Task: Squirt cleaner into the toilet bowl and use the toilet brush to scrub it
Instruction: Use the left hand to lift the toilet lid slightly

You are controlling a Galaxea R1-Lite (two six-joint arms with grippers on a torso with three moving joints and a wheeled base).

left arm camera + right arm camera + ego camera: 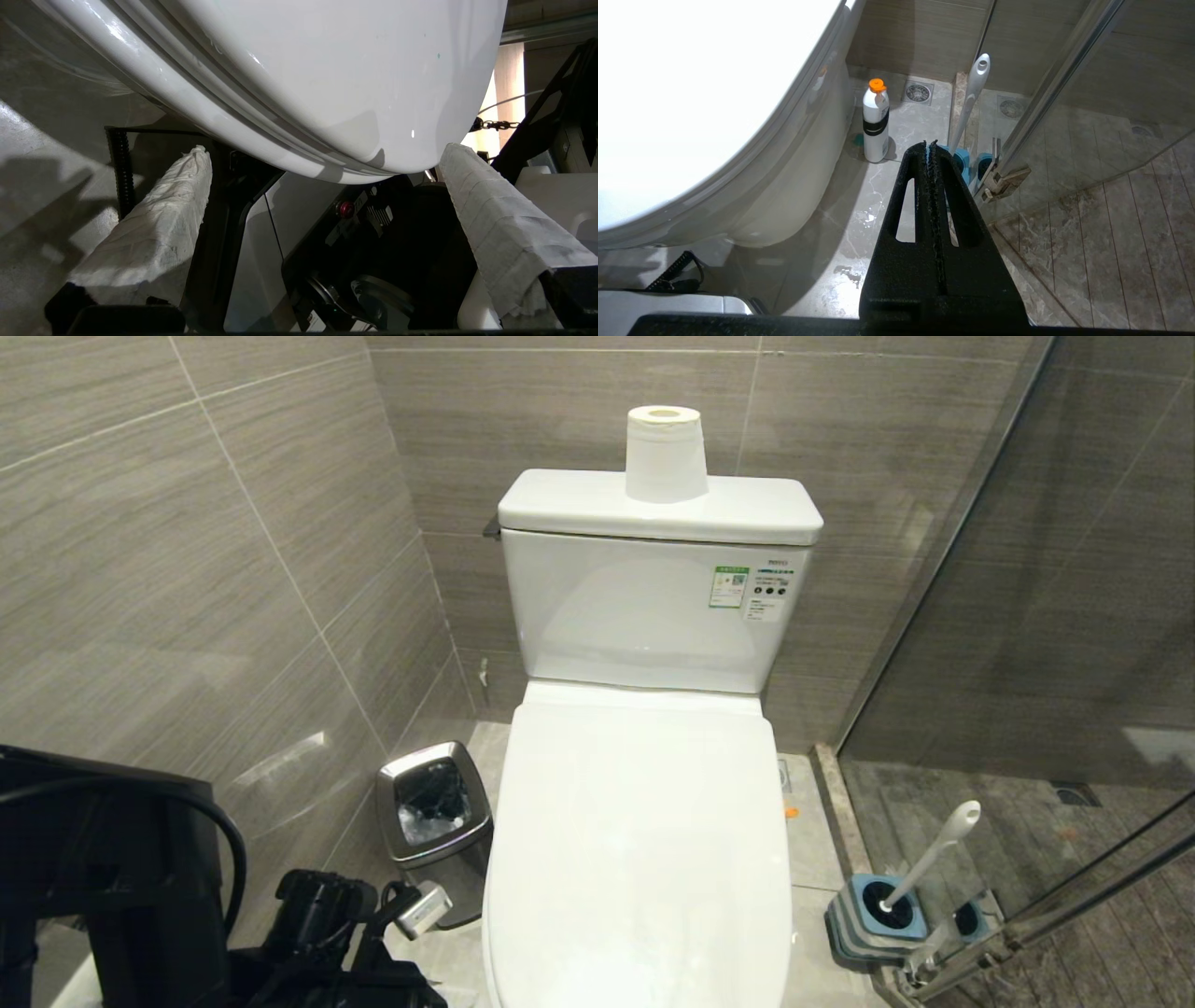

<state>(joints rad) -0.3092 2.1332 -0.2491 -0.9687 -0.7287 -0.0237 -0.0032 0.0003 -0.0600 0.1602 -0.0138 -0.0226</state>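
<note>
The white toilet's lid (pixel 639 840) is down, so the inside of the toilet bowl is hidden; its outer wall (pixel 784 186) shows in the right wrist view. My left gripper (pixel 325 150) is open, its cloth-wrapped fingers (pixel 154 233) spread wide just below the toilet's front rim (pixel 299 154), holding nothing. The toilet brush (pixel 934 859) stands on the floor right of the toilet, its white handle (pixel 971 98) leaning and its head hidden in the blue holder (pixel 878 910). My right gripper (pixel 929 143) is shut and empty, above the floor. A bottle of cleaner liquid is in view.
A white bottle with an orange cap (pixel 876 122) stands on the floor beside the toilet. A steel bin (pixel 434 821) sits left of the toilet, close to my left arm (pixel 317 915). A glass shower partition (pixel 1027 616) closes the right side. A paper roll (pixel 665 453) tops the tank.
</note>
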